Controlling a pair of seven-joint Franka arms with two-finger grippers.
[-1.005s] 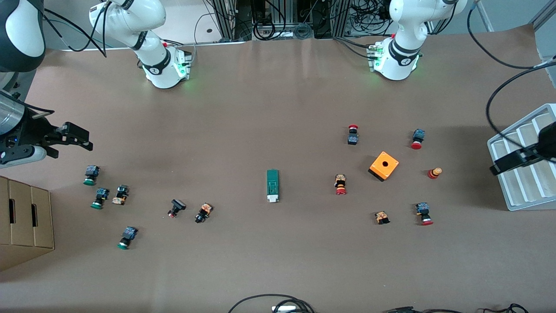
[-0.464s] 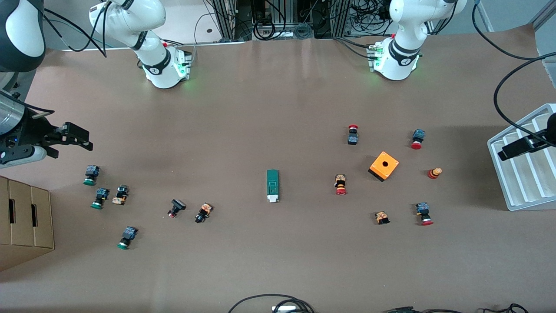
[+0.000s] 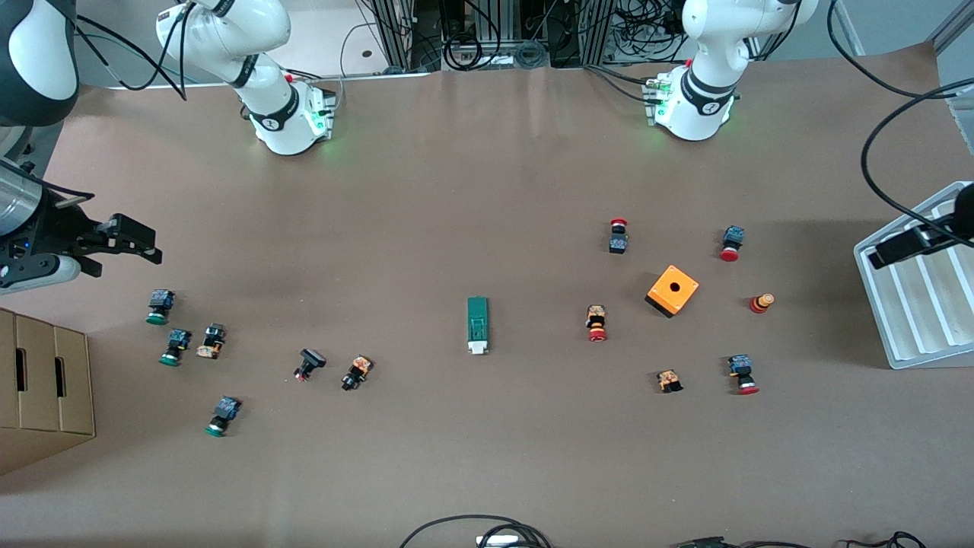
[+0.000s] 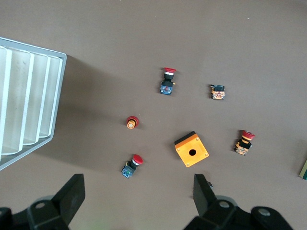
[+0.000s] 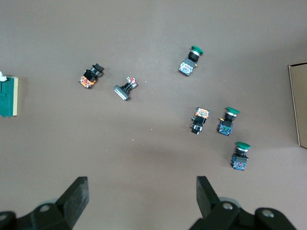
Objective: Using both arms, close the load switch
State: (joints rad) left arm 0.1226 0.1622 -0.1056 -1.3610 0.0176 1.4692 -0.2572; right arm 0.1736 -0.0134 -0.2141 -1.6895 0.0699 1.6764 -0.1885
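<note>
The load switch, a narrow dark-green block with a white end, lies flat mid-table; its end also shows in the right wrist view, and a sliver in the left wrist view. My right gripper hangs open and empty over bare table at the right arm's end, above a cluster of green-capped push buttons; its fingers spread wide. My left gripper hangs open and empty over the edge of the white tray, with both fingers wide apart. Both grippers are well away from the switch.
An orange cube box with a hole and several red-capped push buttons lie toward the left arm's end. Green-capped and other buttons lie toward the right arm's end. A cardboard box stands at that end's edge.
My left gripper has drifted over the white tray, toward the table's end and the robots' bases. The right arm and the load switch have not moved.
</note>
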